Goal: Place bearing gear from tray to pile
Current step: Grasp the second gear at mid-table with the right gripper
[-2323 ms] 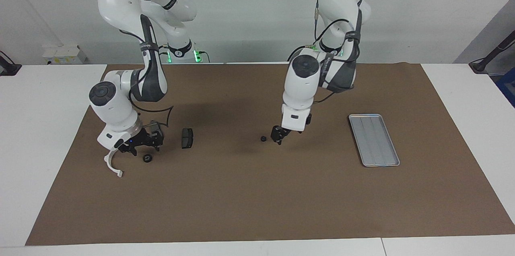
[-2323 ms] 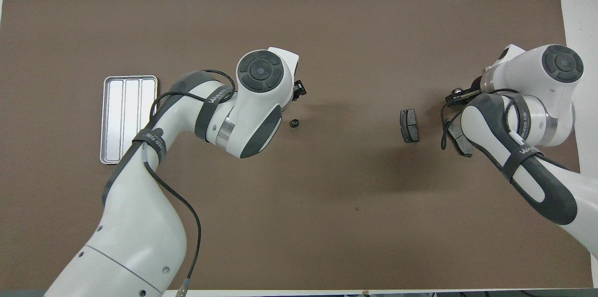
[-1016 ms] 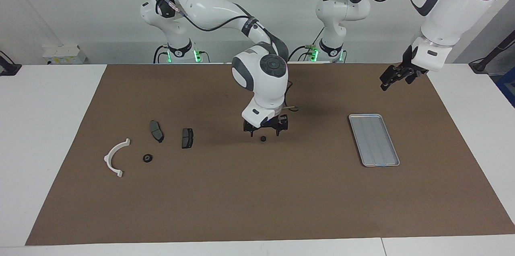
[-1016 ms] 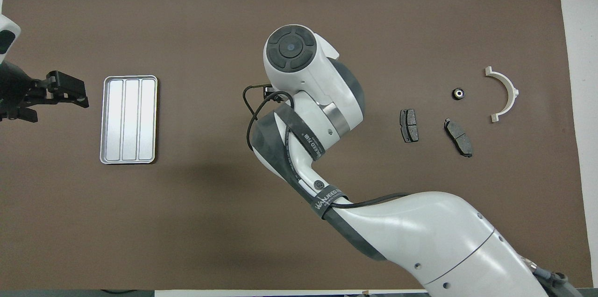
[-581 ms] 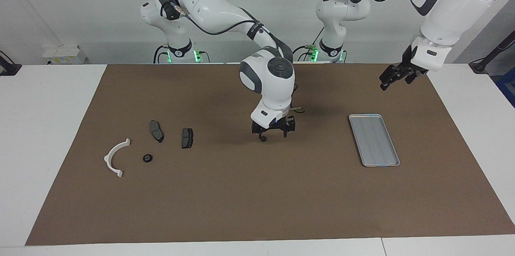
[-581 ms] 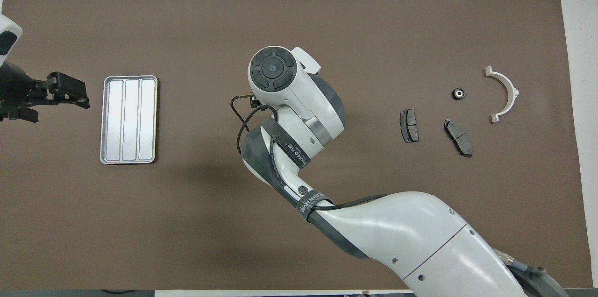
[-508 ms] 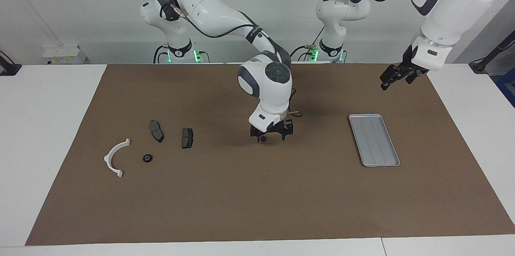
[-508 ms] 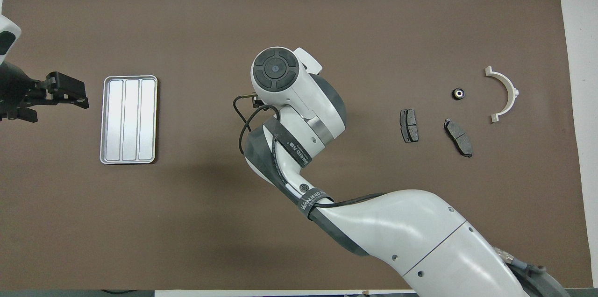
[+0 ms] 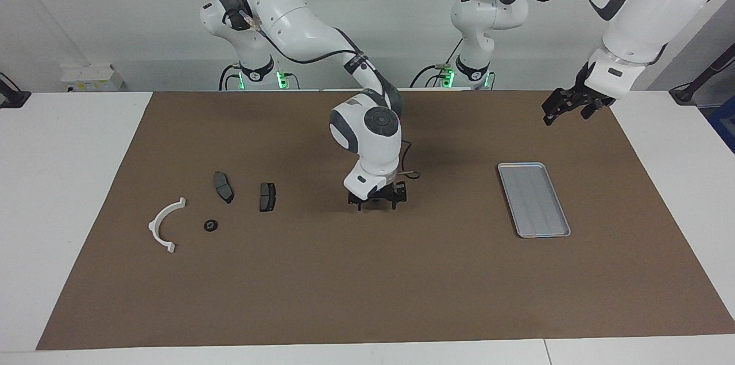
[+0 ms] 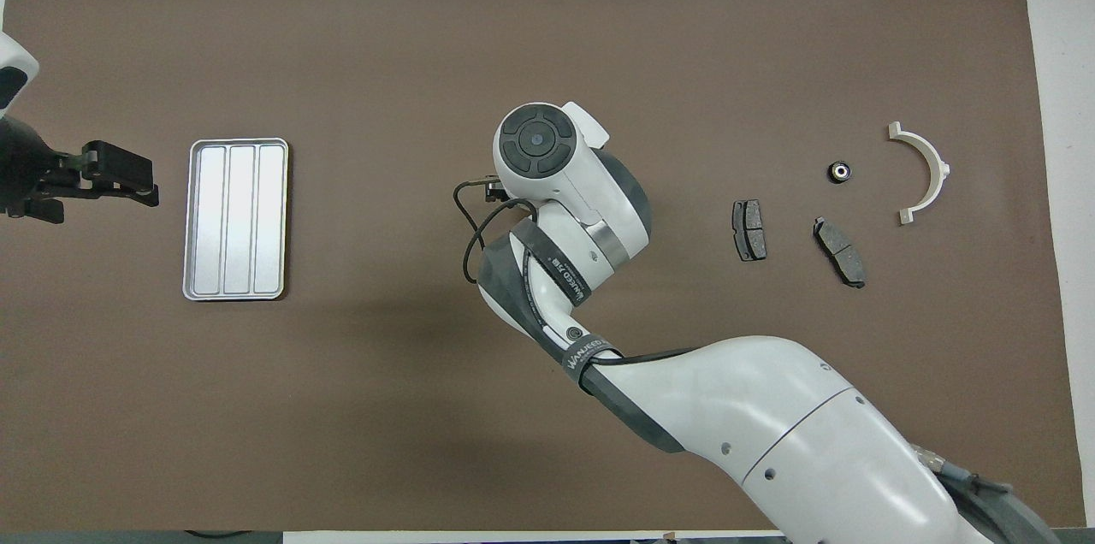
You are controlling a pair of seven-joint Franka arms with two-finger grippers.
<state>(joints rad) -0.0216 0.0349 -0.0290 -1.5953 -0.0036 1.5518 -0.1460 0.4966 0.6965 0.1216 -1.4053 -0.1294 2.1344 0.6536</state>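
My right gripper (image 9: 376,204) is down at the mat's middle, jaws open and pointing down. The small black bearing gear that lay there is hidden between or under its fingers; in the overhead view the right wrist covers the spot. The silver tray (image 9: 534,200) (image 10: 235,219) lies bare toward the left arm's end. The pile lies toward the right arm's end: a white half-ring bracket (image 9: 163,227) (image 10: 926,172), two dark brake pads (image 9: 223,186) (image 9: 267,197) and another small black gear (image 9: 211,225) (image 10: 840,172). My left gripper (image 9: 565,109) (image 10: 137,180) waits open, raised beside the tray.
A brown mat (image 9: 367,284) covers the table, with white table (image 9: 69,193) showing at both ends. The right arm (image 10: 727,416) stretches across the mat from its base to the middle.
The right gripper has moved low across the mat to the small gear, which showed well to its side before and is now covered. The left arm has risen and moved away from the mat's middle.
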